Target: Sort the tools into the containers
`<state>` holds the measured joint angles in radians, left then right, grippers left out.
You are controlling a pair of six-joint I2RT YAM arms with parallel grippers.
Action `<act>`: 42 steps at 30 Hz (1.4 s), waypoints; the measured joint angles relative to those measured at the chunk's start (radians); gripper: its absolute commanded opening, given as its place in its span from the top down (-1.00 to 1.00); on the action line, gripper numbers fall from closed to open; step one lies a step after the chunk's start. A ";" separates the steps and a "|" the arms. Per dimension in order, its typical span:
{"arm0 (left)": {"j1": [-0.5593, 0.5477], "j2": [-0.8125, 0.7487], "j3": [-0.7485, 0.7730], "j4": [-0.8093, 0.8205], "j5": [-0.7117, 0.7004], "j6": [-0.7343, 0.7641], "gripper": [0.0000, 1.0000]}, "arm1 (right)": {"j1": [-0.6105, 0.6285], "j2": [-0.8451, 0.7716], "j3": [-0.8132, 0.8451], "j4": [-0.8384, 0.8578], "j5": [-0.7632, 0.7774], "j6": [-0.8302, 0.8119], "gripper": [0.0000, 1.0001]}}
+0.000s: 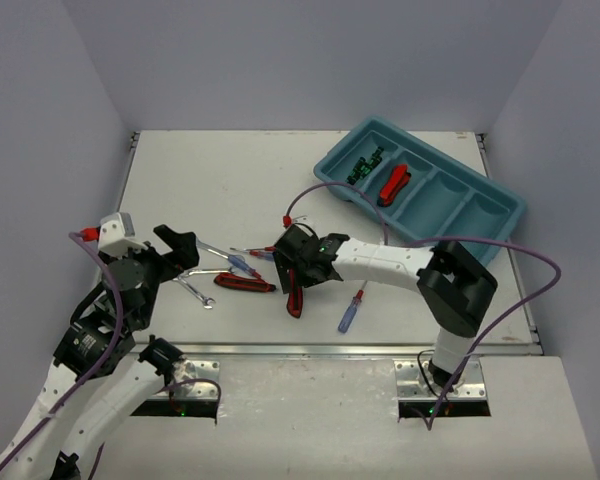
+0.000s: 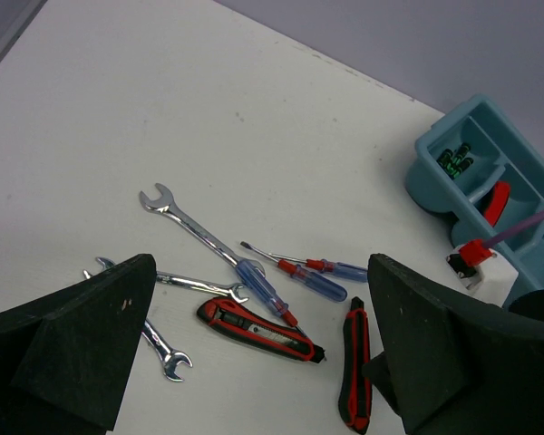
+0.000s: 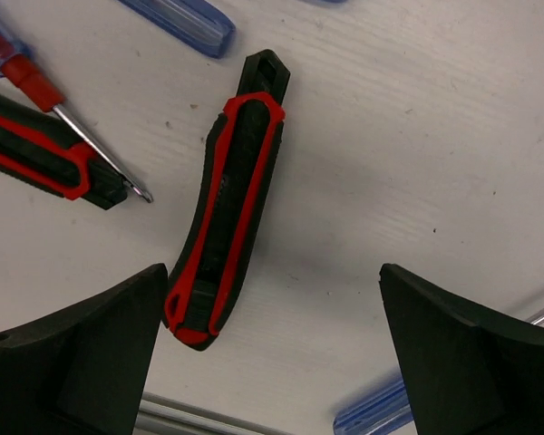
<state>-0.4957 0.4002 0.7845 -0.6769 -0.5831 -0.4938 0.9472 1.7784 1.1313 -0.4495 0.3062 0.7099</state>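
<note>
The right hand [image 3: 270, 290] hangs spread wide over a red-and-black utility knife [image 3: 231, 195] on the white tabletop [image 1: 210, 180]. The left hand [image 2: 261, 272], equally unclenched, overlooks scattered wrenches [image 2: 189, 224] and blue-and-red screwdrivers [image 2: 322, 281]. The teal tray [image 1: 501, 216] at far right holds green screwdrivers [image 1: 363, 165] and a second knife [image 1: 392, 184].

Tray [image 1: 485, 215]: teal-blue, four compartments, lying slanted at the far right corner.
Green screwdrivers [image 1: 364, 165]: in the end compartment nearest the far edge.
Knife in tray [image 1: 393, 184]: red-and-black, in the second compartment.
Loose knives [image 1: 245, 283]: two, flat, towards the middle of the near edge.
Blue screwdrivers [image 1: 242, 264]: three left of centre, one [image 1: 349, 312] alone by the near edge.
Wrenches [image 2: 195, 227]: three, silver, flat, closest to the left edge.
</note>
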 measured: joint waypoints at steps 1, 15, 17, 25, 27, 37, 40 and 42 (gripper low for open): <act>0.000 -0.001 0.000 0.000 0.000 0.000 -1.00 | 0.004 0.024 0.017 -0.013 0.010 0.023 -0.98; 0.000 -0.010 0.000 0.000 0.000 0.000 -1.00 | 0.012 0.150 0.057 0.012 0.027 0.135 -0.31; 0.000 -0.013 0.000 0.000 0.000 0.000 -1.00 | 0.012 0.169 0.057 0.018 0.031 0.138 -0.09; 0.000 -0.016 0.000 0.000 0.000 0.000 -1.00 | 0.012 0.173 0.063 0.024 0.040 0.146 0.72; 0.000 -0.016 0.000 0.000 0.000 0.000 -1.00 | 0.014 0.173 0.062 0.023 0.042 0.148 0.78; 0.000 -0.016 0.000 0.000 0.000 0.000 -1.00 | 0.012 0.026 0.033 -0.035 0.114 0.125 1.00; 0.000 -0.016 0.000 0.000 0.000 0.000 -1.00 | -0.056 -0.049 0.047 -0.041 0.100 0.082 1.00; 0.000 -0.016 0.000 0.000 0.000 0.000 -1.00 | -0.150 -0.085 0.081 -0.047 0.087 0.054 1.00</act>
<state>-0.4957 0.3840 0.7845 -0.6765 -0.5827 -0.4938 0.7971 1.6936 1.2126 -0.4970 0.3930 0.7634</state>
